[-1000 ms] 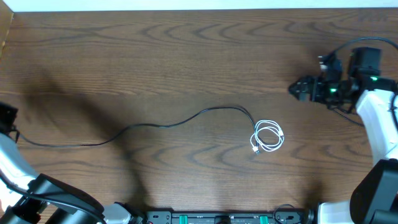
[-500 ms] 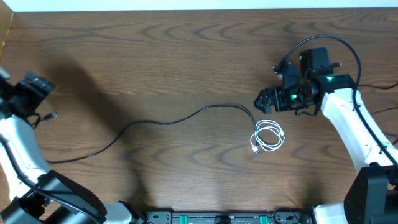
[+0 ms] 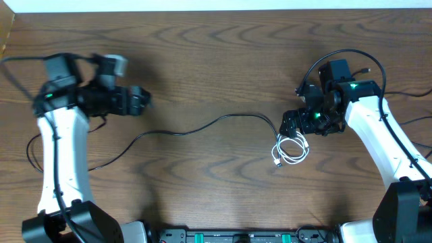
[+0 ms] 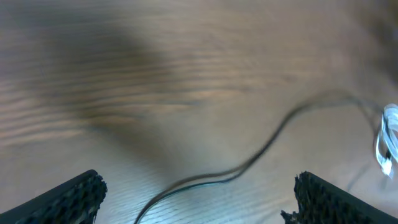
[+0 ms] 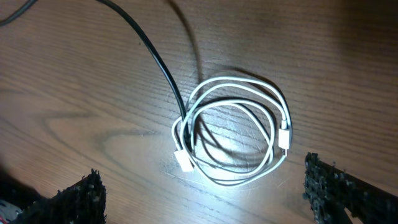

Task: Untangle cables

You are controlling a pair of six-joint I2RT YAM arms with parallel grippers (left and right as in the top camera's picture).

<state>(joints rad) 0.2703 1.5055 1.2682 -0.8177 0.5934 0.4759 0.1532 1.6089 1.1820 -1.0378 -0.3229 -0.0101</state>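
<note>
- Right pincer [image 3: 290,125] is spread wide; in the right wrist view its fingers stand far apart [image 5: 202,180], empty, with the white cord [image 5: 285,134] lying on the wood between and just ahead of them
- white cord [image 3: 291,148] is wound in a small flat coil of a few loops, right of the middle of the counter [image 3: 202,54]; one small white plug sits at the coil's left edge and another on its right side
- black cord [image 5: 155,62] comes in from the upper left and runs into the left side of the white coil, where the two overlap; whether it passes over or under the loops I cannot tell
- seen from overhead, the black cord [image 3: 223,119] curves away from the coil in a long, loose wave leftward across the counter, dropping toward the near left side
- seen from overhead, the right pincer overlaps the coil's upper-left edge; contact cannot be judged
- left pincer [image 3: 138,101] is over the left part of the counter, well apart from the coil, pointing right; its fingers are also spread [image 4: 199,193] and hold nothing; its blurred view shows the black cord [image 4: 273,134] below and the white cord [image 4: 387,140] at the right edge
</note>
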